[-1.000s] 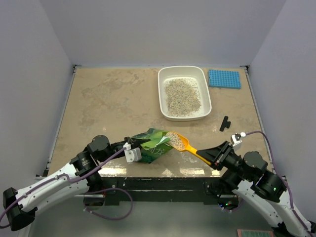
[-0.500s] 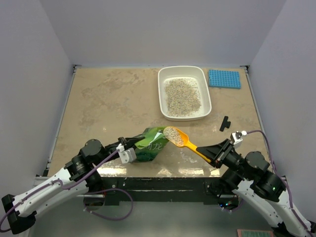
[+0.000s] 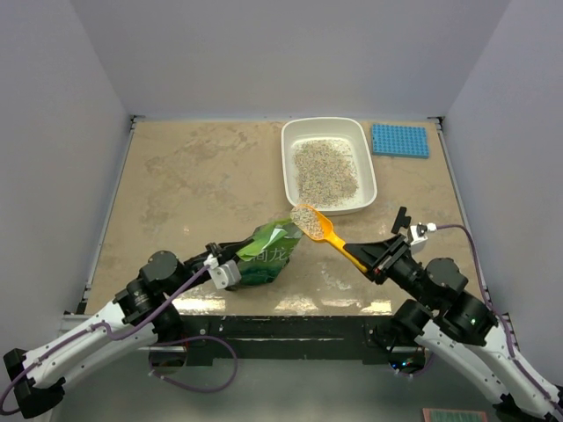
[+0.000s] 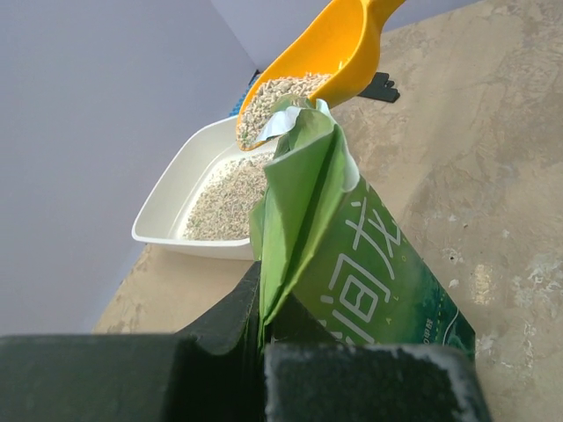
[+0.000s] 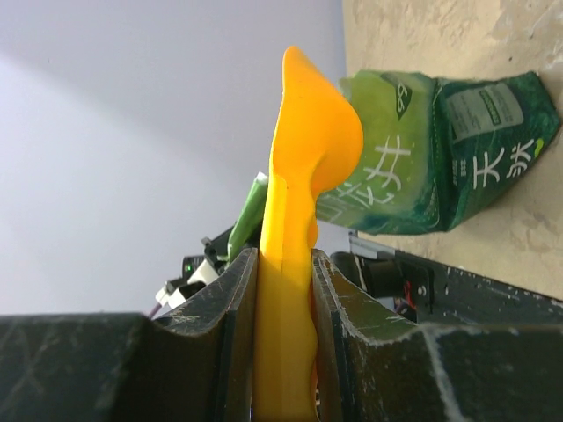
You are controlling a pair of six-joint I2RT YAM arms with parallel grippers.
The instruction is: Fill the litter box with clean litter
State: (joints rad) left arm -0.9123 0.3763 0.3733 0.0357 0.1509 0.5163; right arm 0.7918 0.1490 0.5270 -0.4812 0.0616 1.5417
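Your left hand (image 3: pixel 227 266) is clamped on the near edge of the green bag (image 3: pixel 268 255), which stands on the tabletop (image 3: pixel 193 185) just ahead of it. Your right hand (image 3: pixel 371 262) is clamped on the orange scoop (image 3: pixel 324 232) by its handle. The bowl is loaded with clean litter (image 3: pixel 304 219) and reaches ahead, close by the bag's open top. Beyond the scoop sits the litter box (image 3: pixel 285 167), with more litter inside.

Camera setup
Top camera looked down from the near edge; close wrist cameras shared its crinkly green bag (image 3: pixel 268 255) and orange plastic scoop (image 3: pixel 321 230), the left also its white plastic litter box (image 3: pixel 322 127).
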